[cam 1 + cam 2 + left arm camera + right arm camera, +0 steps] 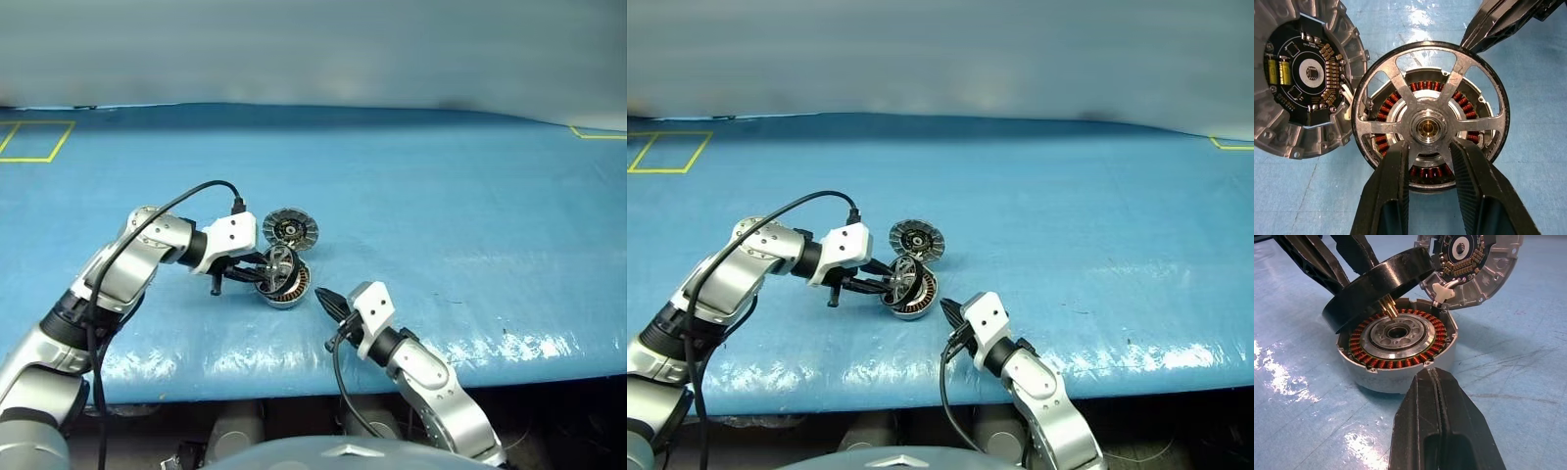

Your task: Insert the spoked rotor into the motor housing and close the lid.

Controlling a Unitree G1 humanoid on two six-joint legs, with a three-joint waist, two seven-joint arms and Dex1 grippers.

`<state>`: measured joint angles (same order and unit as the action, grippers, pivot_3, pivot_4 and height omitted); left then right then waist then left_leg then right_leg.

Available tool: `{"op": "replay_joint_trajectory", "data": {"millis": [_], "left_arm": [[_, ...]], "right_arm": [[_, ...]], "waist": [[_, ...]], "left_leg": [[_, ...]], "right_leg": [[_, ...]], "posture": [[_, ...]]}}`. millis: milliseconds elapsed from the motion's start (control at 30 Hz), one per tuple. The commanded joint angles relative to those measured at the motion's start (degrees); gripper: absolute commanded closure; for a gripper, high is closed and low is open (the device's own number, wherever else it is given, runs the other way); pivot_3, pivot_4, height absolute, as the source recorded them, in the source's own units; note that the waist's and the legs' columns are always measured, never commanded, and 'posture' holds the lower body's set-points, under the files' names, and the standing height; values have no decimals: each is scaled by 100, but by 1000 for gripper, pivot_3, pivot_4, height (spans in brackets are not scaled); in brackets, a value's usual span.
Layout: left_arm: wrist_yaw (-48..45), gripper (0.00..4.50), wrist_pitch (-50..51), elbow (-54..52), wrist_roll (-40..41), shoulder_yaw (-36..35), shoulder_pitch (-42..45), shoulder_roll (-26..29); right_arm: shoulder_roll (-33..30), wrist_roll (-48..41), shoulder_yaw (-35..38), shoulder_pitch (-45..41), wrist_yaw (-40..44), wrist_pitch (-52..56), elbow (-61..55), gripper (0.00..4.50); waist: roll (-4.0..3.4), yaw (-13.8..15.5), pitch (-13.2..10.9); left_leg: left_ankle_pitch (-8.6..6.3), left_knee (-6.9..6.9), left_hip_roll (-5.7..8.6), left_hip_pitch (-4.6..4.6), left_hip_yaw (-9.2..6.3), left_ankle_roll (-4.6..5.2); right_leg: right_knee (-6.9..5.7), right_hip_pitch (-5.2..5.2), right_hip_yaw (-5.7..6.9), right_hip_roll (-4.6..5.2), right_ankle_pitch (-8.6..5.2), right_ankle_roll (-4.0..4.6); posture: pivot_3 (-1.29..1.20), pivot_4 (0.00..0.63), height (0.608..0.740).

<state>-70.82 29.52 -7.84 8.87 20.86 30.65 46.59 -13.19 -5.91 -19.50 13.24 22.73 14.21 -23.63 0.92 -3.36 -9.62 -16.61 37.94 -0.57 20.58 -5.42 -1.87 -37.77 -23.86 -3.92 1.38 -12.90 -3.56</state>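
Spoked rotor (1430,110) pinched by left gripper (1429,149), tilted over motor housing (1400,367); right gripper (1436,382) closed, empty; glossy blue table (470,215).

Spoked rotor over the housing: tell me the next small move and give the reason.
Probably level the spoked rotor and ease it down. The left end effector holds it by a spoke at the hub, tilted, one edge low at the motor housing rim, the other raised, its brass shaft near the centre bore. The lid lies open alongside; the shut right end effector rests by the housing wall.
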Motion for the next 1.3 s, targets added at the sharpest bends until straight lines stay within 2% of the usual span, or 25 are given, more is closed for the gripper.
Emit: {"op": "replay_joint_trajectory", "data": {"millis": [33, 533, 867, 900, 1000, 1033, 1100, 1300], "left_arm": [[-13, 3509, -5, -168, -117, -44, 84, 87], [-170, 3509, -119, 20, -313, 183, 280, -104], [-364, 180, -152, 48, -313, 178, 352, -162], [-364, 67, -149, 33, -284, 146, 348, -170], [-423, 67, 7, -136, 115, -131, 270, -237], [-446, 265, 141, -211, 324, -251, 231, -259], [-499, 730, 354, -369, 672, -470, 96, -242], [-244, 2737, 743, -853, 1382, -1072, -516, -204]], "right_arm": [[29, -6, -24, -41, 1, -76, -92, 4500], [18, 35, -4, -36, -65, -62, -89, 4500], [28, 60, 17, -19, -85, -61, -95, 4500], [26, 57, 23, -16, -84, -57, -101, 4500], [14, 43, 52, -7, -81, -46, -120, 4500], [11, 32, 66, -3, -79, -41, -130, 4500], [-3, 25, 101, 12, -84, -38, -158, 4500], [-33, -27, 268, 16, -109, 11, -233, 4500]], "waist": [[0, -1, 0], [0, 1, 0], [0, -1, 0], [0, -1, 0], [0, 2, 0], [0, 3, 0], [0, -13, 0], [0, -6, 0]], "left_leg": [[0, 0, 0, 0, 0, 0], [0, 0, 0, 0, 0, 0], [0, 0, 1, 1, -1, 0], [0, 1, 1, 1, -1, 0], [0, 1, 1, 1, -1, 0], [0, 1, 1, 1, -1, 0], [0, 1, 1, 1, -1, 0], [0, 1, 0, -1, -1, 0]], "right_leg": [[0, 0, 0, 0, 0, 0], [0, 0, 0, 0, 0, 0], [-1, 0, 0, 0, 1, 0], [-1, 0, 0, 0, 1, 0], [-1, 0, 0, 0, 1, 0], [-1, 0, 0, 0, 1, 0], [-1, 0, 0, 0, 1, 0], [-2, 1, -1, 1, 1, 1]], "posture": [[0, 150, 740], [0, 150, 740], [0, 150, 740], [0, 150, 740], [0, 150, 740], [0, 150, 740], [0, 150, 740], [0, 150, 740]]}}
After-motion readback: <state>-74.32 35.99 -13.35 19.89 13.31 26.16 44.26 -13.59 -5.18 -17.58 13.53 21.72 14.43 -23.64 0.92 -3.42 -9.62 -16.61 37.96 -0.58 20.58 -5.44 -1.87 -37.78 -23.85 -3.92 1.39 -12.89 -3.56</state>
